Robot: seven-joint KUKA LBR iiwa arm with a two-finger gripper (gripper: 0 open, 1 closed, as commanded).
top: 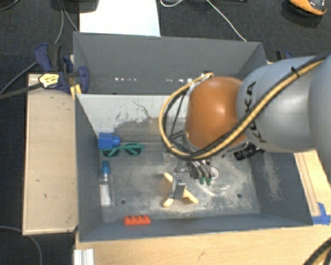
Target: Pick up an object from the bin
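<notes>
Tool [179,191] among 3 tan pieces [168,202], its state unclear; 1 blue block [108,142], 1 red brick [137,220].

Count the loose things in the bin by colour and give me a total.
Blue: 1, the block
Green: 1, the toy glasses
Clear with a blue cap: 1, the tube
Orange-red: 1, the small brick
Tan: 3, the tan pieces around the gripper
Total: 7, if the tan pieces are separate things
</notes>
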